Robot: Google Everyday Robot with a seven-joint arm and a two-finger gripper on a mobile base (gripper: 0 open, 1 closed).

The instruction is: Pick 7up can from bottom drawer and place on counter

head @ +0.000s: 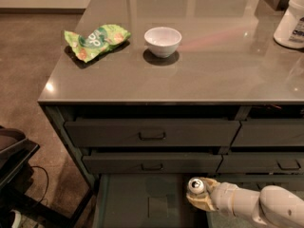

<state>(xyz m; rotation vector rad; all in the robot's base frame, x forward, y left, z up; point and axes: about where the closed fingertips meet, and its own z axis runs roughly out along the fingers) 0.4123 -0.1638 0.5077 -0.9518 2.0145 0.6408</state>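
Note:
The 7up can [196, 186] is held up above the open bottom drawer [137, 203], its silver top showing, to the right of the square mark on the drawer floor. My gripper [198, 199] reaches in from the lower right on a white arm, and its tan fingers [204, 205] wrap around the can's sides. The counter [199, 51] spreads above, over the dark cabinet.
On the counter lie a green snack bag [95, 41] at the left, a white bowl [163, 41] in the middle and a white tub [290, 22] at the far right. Two shut drawers with loop handles [152, 136] sit above the open one. Dark equipment [14, 175] stands at the lower left.

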